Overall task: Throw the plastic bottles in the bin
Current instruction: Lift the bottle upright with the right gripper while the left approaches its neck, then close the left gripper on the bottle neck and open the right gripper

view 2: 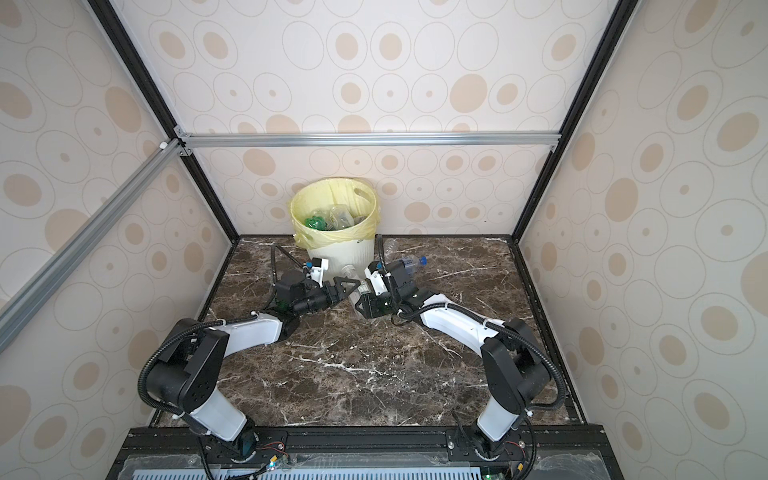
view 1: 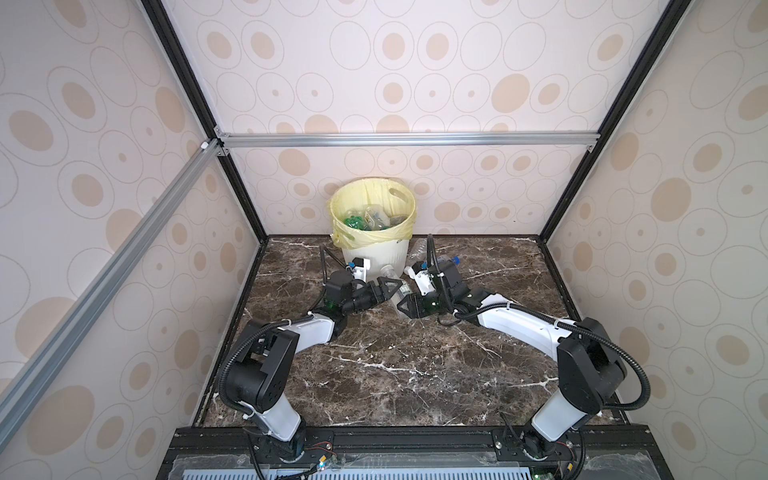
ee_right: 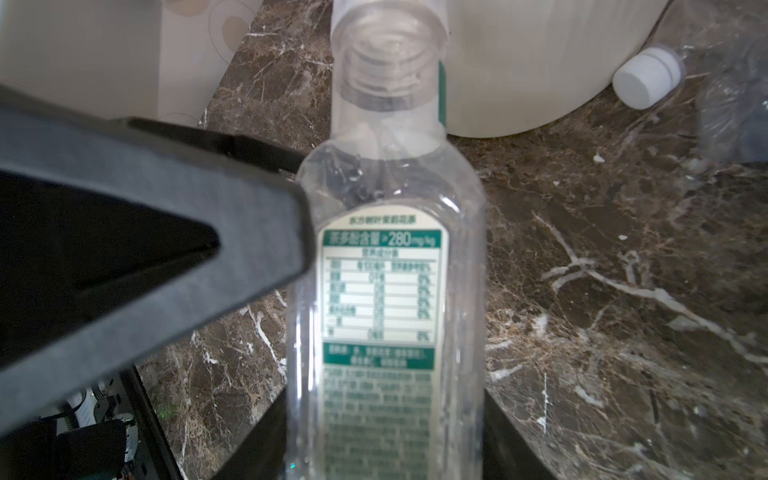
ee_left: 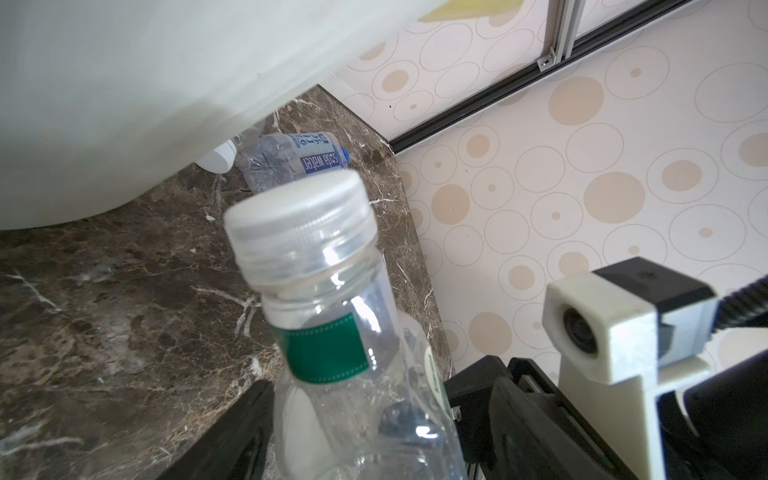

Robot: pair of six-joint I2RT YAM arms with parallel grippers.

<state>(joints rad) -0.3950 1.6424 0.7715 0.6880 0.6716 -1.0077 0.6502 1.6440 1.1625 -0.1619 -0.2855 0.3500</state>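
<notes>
Holds a clear bottle [ee_right: 382, 291] low down in the clamped right gripper [view 1: 404, 300], cap toward the bin [view 1: 374, 254], and straddles its shoulder with the wide-set jaws of the left gripper [view 1: 390, 286], one finger [ee_right: 249, 232] touching, grip not discernible, two more bottles [view 2: 405, 262] lying beside the bin.

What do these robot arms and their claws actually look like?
Both match: white shells between black joints, and black ribbed cables fastened with white zip ties. The left gripper and right gripper have black triangular-framed fingers; a white-cased camera sits by each.
</notes>
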